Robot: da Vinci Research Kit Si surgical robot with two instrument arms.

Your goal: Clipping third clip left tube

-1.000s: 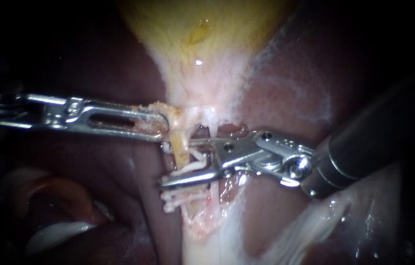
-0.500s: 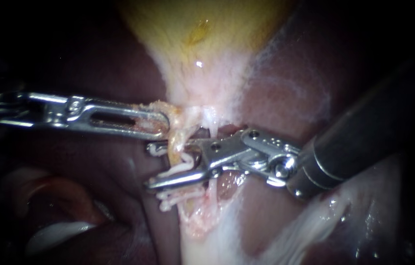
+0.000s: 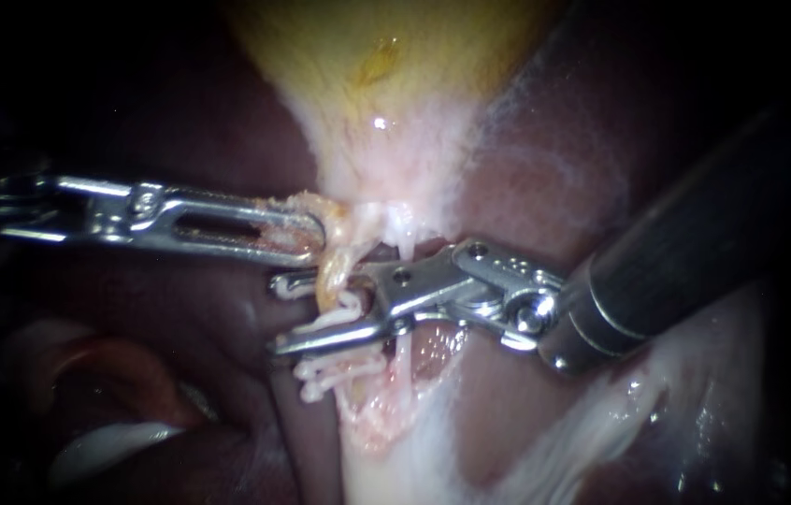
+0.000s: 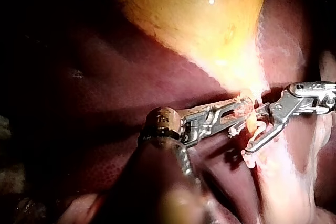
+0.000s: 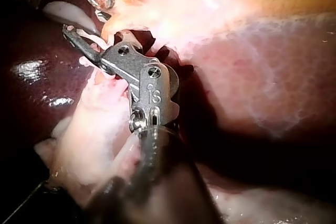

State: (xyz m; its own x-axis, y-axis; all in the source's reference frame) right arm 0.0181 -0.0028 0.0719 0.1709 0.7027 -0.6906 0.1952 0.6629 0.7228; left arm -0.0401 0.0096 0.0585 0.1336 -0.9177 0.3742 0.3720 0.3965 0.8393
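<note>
Steel at centre left: my left instrument (image 3: 311,239) pinches a flap of yellowish tissue (image 3: 325,210) just above the left tube (image 3: 330,281), which runs down mid-frame. Lower on that tube sit white clips (image 3: 330,376). From the right, my right instrument (image 3: 276,315) straddles the tube, jaws spread with a gap showing. The risks, as I judge them: closing here could foul a neighbouring clip, or catch only part of the tube if the left grip slips
</note>
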